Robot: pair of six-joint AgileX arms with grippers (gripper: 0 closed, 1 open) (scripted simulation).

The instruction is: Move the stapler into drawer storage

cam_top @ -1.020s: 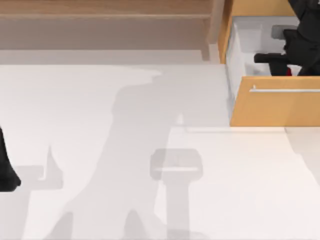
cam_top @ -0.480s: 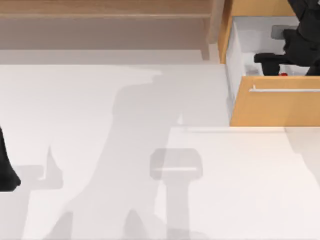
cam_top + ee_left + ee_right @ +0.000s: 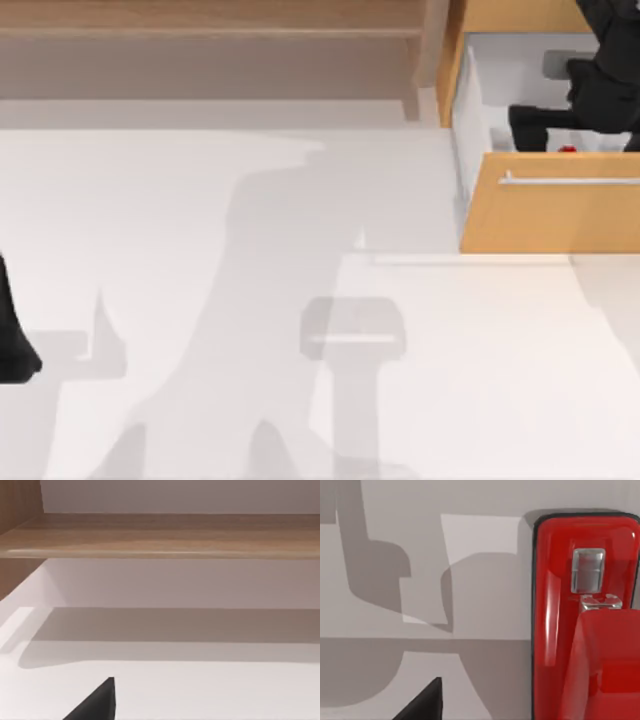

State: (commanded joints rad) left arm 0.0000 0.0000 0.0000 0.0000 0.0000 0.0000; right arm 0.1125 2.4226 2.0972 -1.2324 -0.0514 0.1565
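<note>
Hovering over the open drawer [image 3: 548,215] at the far right of the table [image 3: 300,300], the right gripper [image 3: 545,125] sits inside the white interior, and whether its fingers are spread or closed on anything I cannot tell from up here. A sliver of the stapler [image 3: 568,150] peeks out red just behind the drawer's front panel, below the gripper. In the right wrist view the stapler [image 3: 585,625] lies flat on the pale drawer floor, glossy red top over a thin black base, a small metal plate near its end.

Handling call: it looks rigid and light, a hard shell that won't deform, but that shiny finish is likely slippery, so the long flat sides near the middle look like the safest place to pinch, not the sloped top. No brand, label or writing can be read on it.

The left gripper [image 3: 15,345] is parked at the table's left edge; its finger state I cannot tell. The long brown shelf [image 3: 210,30] runs along the far side.
</note>
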